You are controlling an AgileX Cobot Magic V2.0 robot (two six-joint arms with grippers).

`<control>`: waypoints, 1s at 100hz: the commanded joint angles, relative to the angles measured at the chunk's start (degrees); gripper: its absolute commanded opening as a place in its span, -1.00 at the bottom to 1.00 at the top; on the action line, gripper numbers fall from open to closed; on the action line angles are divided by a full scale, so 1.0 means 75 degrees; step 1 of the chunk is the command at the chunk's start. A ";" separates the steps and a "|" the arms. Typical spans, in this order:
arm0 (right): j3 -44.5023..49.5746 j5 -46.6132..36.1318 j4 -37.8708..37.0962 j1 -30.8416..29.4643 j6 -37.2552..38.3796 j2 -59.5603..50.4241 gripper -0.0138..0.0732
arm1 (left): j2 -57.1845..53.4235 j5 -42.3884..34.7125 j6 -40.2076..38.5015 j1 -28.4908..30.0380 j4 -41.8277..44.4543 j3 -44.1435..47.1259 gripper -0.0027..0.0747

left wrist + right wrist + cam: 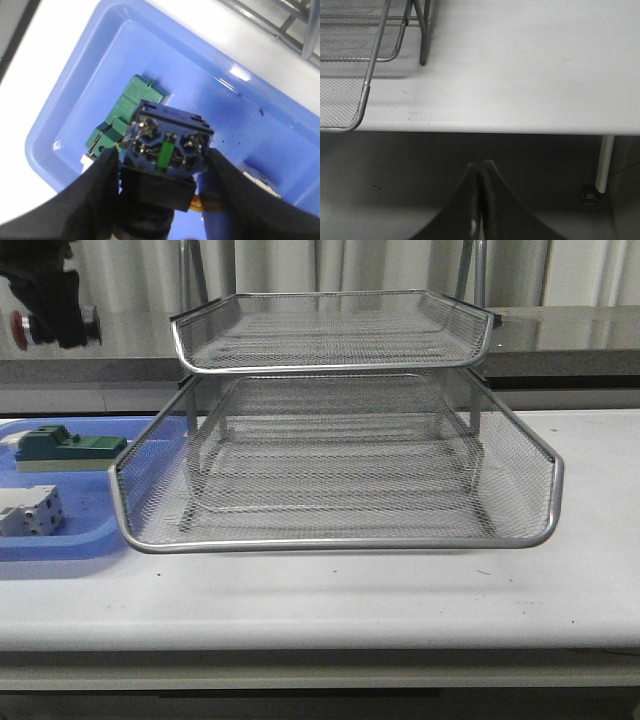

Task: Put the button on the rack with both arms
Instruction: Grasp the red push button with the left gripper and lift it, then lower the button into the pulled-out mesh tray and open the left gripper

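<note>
The left pincer (162, 170) grips the button (167, 147) by its sides, terminal end toward the wrist camera — held above the blue tray (75, 85). In the front view the button (22, 328) sits high at about 10 o'clock, red cap facing left, clear of the wire-mesh rack (335, 490), which stands mid-surface with its tiers bare. The tray (60, 540) lies just beside the rack at 9 o'clock, holding a green block (60, 447) and a white terminal block (30, 510). The right pincer (480, 200) has its fingers pressed together on nothing — it hangs off the near edge of the white surface (530, 75), at the rack's right.
</note>
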 commanded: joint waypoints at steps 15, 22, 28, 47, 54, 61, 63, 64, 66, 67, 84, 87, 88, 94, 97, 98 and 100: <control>-0.0237 -0.0421 -0.0054 -0.0012 -0.0026 0.0031 -0.84 | -0.1721 0.0157 -0.0305 -0.0051 -0.0002 0.0245 -0.78; -0.0237 -0.0421 -0.0054 -0.0012 -0.0026 0.0031 -0.84 | -0.2134 0.0157 -0.0436 -0.0102 0.0014 0.0645 -0.78; -0.0237 -0.0421 -0.0054 -0.0012 -0.0026 0.0031 -0.84 | -0.2565 0.0157 -0.0436 -0.0180 0.0014 0.1042 -0.78; -0.0237 -0.0421 -0.0054 -0.0012 -0.0026 0.0031 -0.84 | -0.3651 0.0157 -0.0436 -0.0657 -0.0190 0.2537 -0.78; -0.0237 -0.0421 -0.0054 -0.0012 -0.0026 0.0031 -0.84 | -0.3946 0.0157 -0.0436 -0.0904 -0.0336 0.2953 -0.78; -0.0237 -0.0421 -0.0054 -0.0012 -0.0026 0.0031 -0.84 | -0.4137 0.0157 -0.0436 -0.1185 -0.0572 0.3322 -0.78; -0.0237 -0.0421 -0.0054 -0.0012 -0.0026 0.0031 -0.84 | -0.4169 0.0157 -0.0436 -0.1274 -0.0667 0.3416 -0.78; -0.0237 -0.0421 -0.0054 -0.0012 -0.0026 0.0031 -0.84 | -0.4169 0.0157 -0.0436 -0.1303 -0.0699 0.3472 -0.78; -0.0237 -0.0421 -0.0054 -0.0012 -0.0026 0.0031 -0.84 | -0.4208 0.0157 -0.0436 -0.1393 -0.0797 0.3541 -0.78; -0.0237 -0.0421 -0.0054 -0.0012 -0.0026 0.0031 -0.84 | -0.4208 0.0157 -0.0436 -0.1452 -0.0864 0.3585 -0.78; -0.0237 -0.0421 -0.0054 -0.0012 -0.0026 0.0031 -0.84 | -0.4119 0.0139 -0.0436 -0.2319 -0.1511 0.3903 -0.78; -0.0237 -0.0421 -0.0054 -0.0012 -0.0026 0.0031 -0.84 | -0.4104 0.0104 -0.0436 -0.2486 -0.1533 0.3942 -0.78; -0.0237 -0.0421 -0.0054 -0.0012 -0.0026 0.0031 -0.84 | -0.4088 0.0083 -0.0436 -0.2570 -0.1549 0.3938 -0.78; -0.0237 -0.0421 -0.0054 -0.0012 -0.0026 0.0031 -0.84 | -0.3987 -0.0076 -0.0436 -0.2904 -0.1549 0.3989 -0.78; -0.0237 -0.0406 -0.0054 -0.0012 -0.0026 0.0031 -0.84 | -0.3951 -0.0181 -0.0436 -0.3105 -0.1549 0.4010 -0.78; -0.0237 -0.0406 -0.0054 -0.0012 -0.0026 0.0031 -0.84 | -0.3908 -0.0209 -0.0436 -0.3144 -0.1549 0.4010 -0.78; -0.0237 -0.0406 -0.0054 -0.0012 -0.0026 0.0031 -0.84 | -0.3864 -0.0292 -0.0436 -0.3258 -0.1549 0.4010 -0.78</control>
